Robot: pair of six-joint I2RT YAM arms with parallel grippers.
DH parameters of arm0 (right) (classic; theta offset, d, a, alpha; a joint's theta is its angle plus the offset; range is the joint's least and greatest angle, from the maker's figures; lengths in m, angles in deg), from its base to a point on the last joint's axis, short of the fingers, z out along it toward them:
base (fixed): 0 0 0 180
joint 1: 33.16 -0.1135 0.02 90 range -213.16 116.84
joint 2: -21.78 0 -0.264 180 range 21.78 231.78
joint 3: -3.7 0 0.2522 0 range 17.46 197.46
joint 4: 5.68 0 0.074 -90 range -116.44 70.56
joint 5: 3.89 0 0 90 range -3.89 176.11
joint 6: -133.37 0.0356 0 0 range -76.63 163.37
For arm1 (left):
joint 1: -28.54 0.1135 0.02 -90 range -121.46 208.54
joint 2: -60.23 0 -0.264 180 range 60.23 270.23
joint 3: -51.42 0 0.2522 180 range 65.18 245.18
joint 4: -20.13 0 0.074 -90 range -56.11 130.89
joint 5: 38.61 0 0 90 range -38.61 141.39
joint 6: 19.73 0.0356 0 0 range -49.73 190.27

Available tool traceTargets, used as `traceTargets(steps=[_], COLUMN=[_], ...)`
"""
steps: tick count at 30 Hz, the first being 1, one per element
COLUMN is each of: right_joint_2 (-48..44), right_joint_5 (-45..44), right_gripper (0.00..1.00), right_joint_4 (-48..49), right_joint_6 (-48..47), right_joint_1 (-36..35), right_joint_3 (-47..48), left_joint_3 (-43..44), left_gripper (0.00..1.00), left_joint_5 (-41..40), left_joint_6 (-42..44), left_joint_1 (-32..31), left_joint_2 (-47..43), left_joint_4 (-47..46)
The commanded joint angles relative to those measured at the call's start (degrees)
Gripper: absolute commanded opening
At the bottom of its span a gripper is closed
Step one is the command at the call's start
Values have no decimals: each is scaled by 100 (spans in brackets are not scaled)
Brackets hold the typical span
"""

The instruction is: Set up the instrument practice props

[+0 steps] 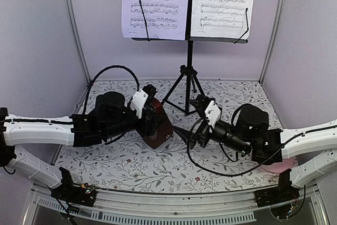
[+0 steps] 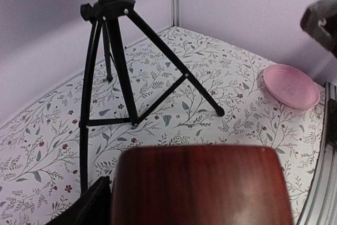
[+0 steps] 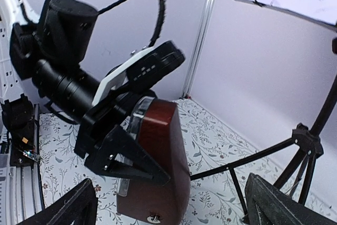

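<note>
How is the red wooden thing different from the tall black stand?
The metronome is short, chunky and dark red; the music stand is tall, thin and black. The left hand grips the metronome; the stand stands on three legs, holding two music sheets. Both belong to music practice.

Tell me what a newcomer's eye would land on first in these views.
The tall black music stand at the back centre dominates the top view, with two white sheets of music propped on its desk. In front of it, the left end effector is clamped on a dark-red metronome. The right end effector sits open just to the right of that.
</note>
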Motion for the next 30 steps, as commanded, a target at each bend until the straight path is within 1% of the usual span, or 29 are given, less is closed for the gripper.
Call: traceTargets(steps=[1, 3, 5, 11, 14, 15, 19, 20, 21, 23, 24, 26, 27, 30], right_joint_2=[-153, -123, -76, 50, 135, 178, 453, 496, 544, 640, 682, 792, 863, 1066], right_joint_5=[756, 1020, 1327, 1852, 2043, 2082, 2323, 2368, 2414, 2462, 2459, 2455, 2456, 2530], right_gripper=[99, 99, 99, 99, 99, 99, 99, 99, 99, 99, 99, 99, 99, 99], right_joint_4=[-791, -901, -979, -1247, -1430, -1551, -1838, -1855, -1860, -1877, -1897, -1978, -2033, -2216], right_joint_6=[1747, 2262, 2645, 3332, 3559, 3636, 3785, 3792, 3807, 3832, 3844, 3920, 3939, 3973], right_joint_1=[608, 916, 1178, 1724, 1900, 1948, 2098, 2118, 2129, 2152, 2155, 2172, 2171, 2182], right_joint_3=[-48, -44, -33, 79, 213, 278, 585, 627, 672, 746, 792, 897, 945, 1135], left_joint_3=[-425, -633, -634, -271, -225, -196, -161, -161, -147, -118, -119, -174, -232, -425], left_gripper=[14, 14, 15, 19, 24, 28, 49, 55, 63, 71, 77, 96, 99, 99], left_joint_5=[711, 819, 896, 1354, 1515, 1555, 1680, 1692, 1696, 1731, 1767, 1816, 1837, 1929], left_joint_6=[-233, -130, -31, -80, -142, -170, -227, -232, -240, -245, -234, -213, -197, -124], left_joint_1=[296, 338, 334, 353, 353, 359, 352, 358, 360, 374, 375, 376, 371, 392], left_joint_2=[345, 615, 919, 1828, 2079, 2137, 2300, 2306, 2301, 2239, 2198, 2073, 2000, 1745], left_joint_4=[-1994, -2451, -2735, -3014, -3255, -3295, -3305, -3268, -3195, -3015, -2949, -2837, -2814, -2800])
